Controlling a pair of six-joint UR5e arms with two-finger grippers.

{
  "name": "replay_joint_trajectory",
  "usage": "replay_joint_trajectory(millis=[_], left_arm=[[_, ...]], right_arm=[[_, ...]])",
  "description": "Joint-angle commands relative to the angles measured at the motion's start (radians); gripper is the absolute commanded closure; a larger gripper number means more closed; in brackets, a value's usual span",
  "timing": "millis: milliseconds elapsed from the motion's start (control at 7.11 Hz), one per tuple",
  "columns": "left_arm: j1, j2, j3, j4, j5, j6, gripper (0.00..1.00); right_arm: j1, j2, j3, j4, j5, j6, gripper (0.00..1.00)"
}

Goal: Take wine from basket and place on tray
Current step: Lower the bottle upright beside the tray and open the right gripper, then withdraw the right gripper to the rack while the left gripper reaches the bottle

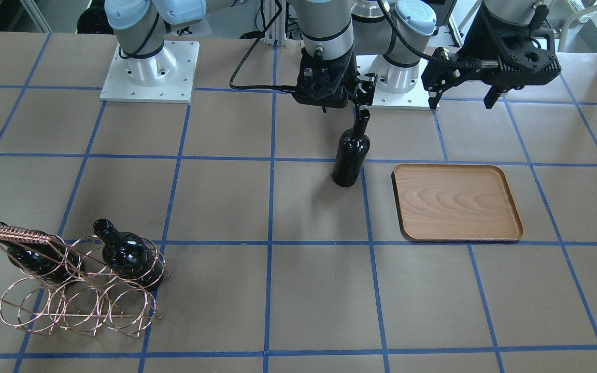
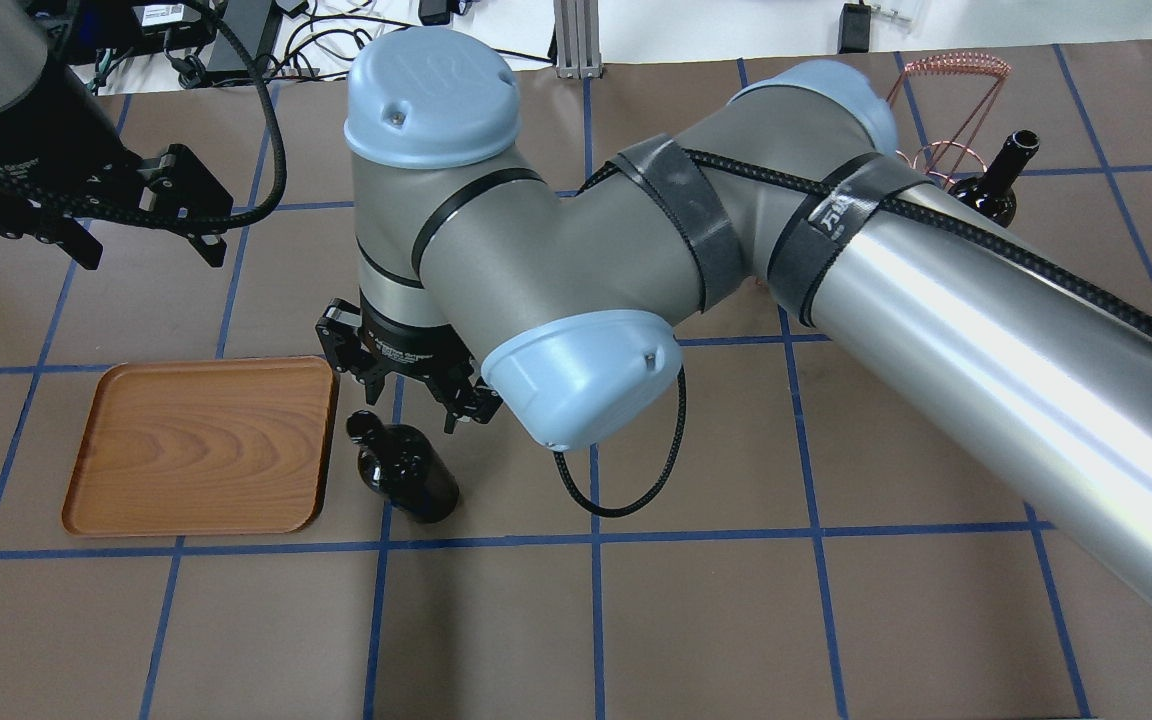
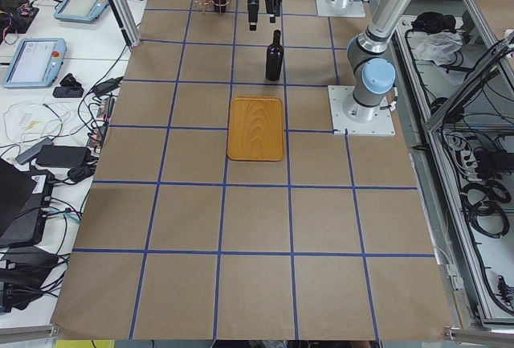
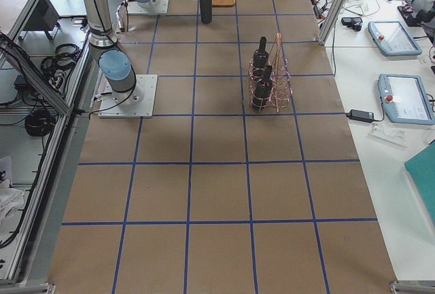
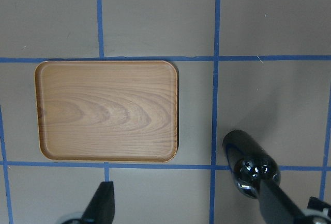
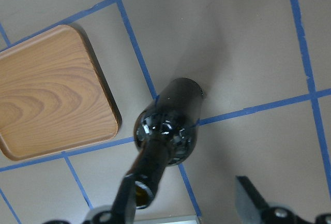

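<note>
Wine (image 1: 351, 155) glossy black, upright (beside tray (image 1: 456, 202)); right tool (image 2: 399, 400), left tool (image 1: 462, 101) spread, empty.

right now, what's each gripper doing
left gripper: open, empty.
right gripper: open, above the upright wine, not gripping it.

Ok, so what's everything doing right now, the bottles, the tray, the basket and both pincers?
Standing bottle: upright beside the tray, not on it.
Tray: empty.
Basket: holds two bottles.
Two basket bottles: lying slanted in the loops.
Right pincer: open, over the standing bottle's mouth.
Left pincer: open, holding nothing.
</note>
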Motion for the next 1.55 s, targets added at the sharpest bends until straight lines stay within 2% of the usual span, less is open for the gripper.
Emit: replay_joint_trajectory(millis=[0,281,562,844,1125,1406], left_arm=[[-0.006,0.001,-0.001,-0.011,-0.002,-0.001,0.0],[-0.015,0.007,-0.028,-0.012,-0.013,-0.001,0.0],[-0.106,0.013,-0.074,-0.011,-0.001,-0.025,0.0],[-0.15,0.019,-0.12,-0.002,-0.009,-0.028,0.0],[-0.194,-0.007,-0.144,0.0,-0.011,-0.09,0.0],[-0.259,-0.009,-0.212,0.067,-0.01,-0.122,0.0]], right_arm=[[-0.073,-0.062,-0.009,0.011,-0.006,-0.02,0.24],[-0.228,-0.112,-0.021,0.15,-0.084,-0.254,0.2],[-0.366,-0.158,-0.039,0.272,-0.228,-0.49,0.16],[-0.48,-0.233,-0.052,0.359,-0.305,-0.735,0.0],[-0.571,-0.254,-0.068,0.372,-0.304,-0.77,0.0],[-0.575,-0.255,-0.084,0.378,-0.307,-0.79,0.0]])
